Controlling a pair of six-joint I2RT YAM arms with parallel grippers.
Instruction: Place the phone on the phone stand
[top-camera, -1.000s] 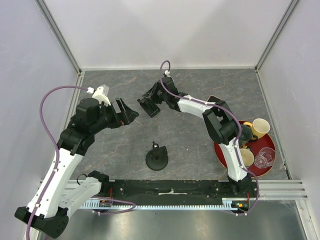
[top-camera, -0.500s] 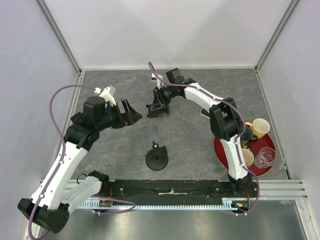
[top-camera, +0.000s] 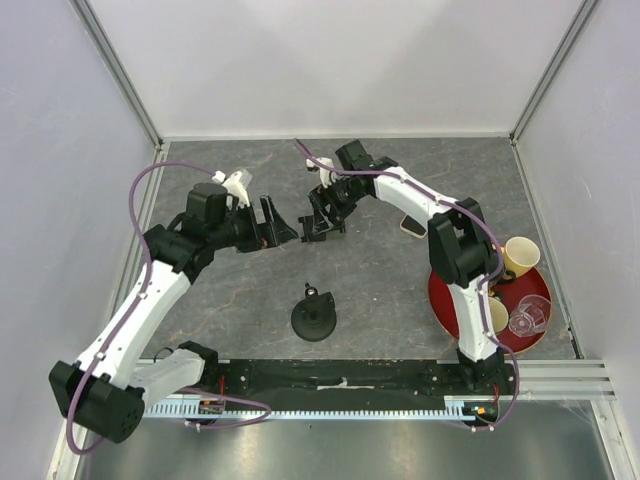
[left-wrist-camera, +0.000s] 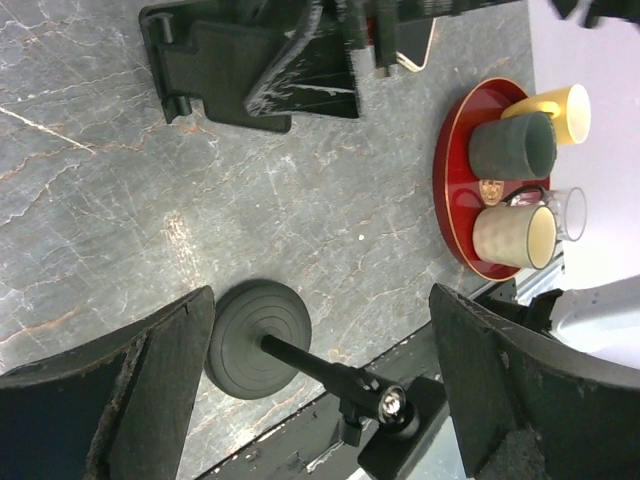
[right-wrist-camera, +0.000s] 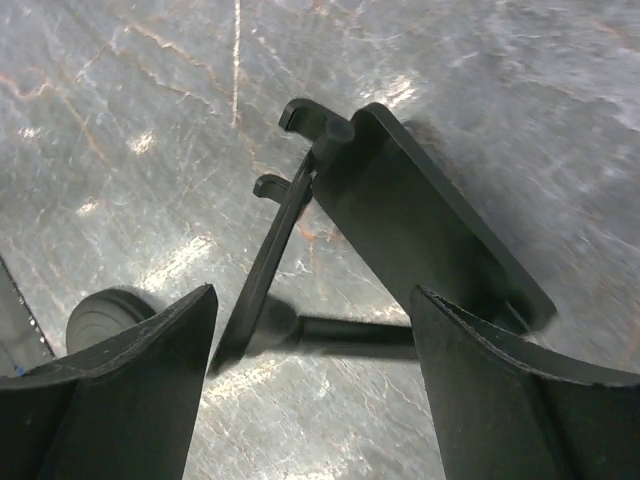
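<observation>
The phone (left-wrist-camera: 414, 42), dark-screened with a pale pink rim, is lying flat on the surface (top-camera: 380, 290) by my right arm (top-camera: 455, 250). Both my left hand (left-wrist-camera: 320, 300) and right hand (right-wrist-camera: 310, 300) are gaping wide, holding nothing.

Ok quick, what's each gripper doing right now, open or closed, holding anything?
Left gripper: open, holding nothing.
Right gripper: open, over the phone stand, not gripping it.
</observation>
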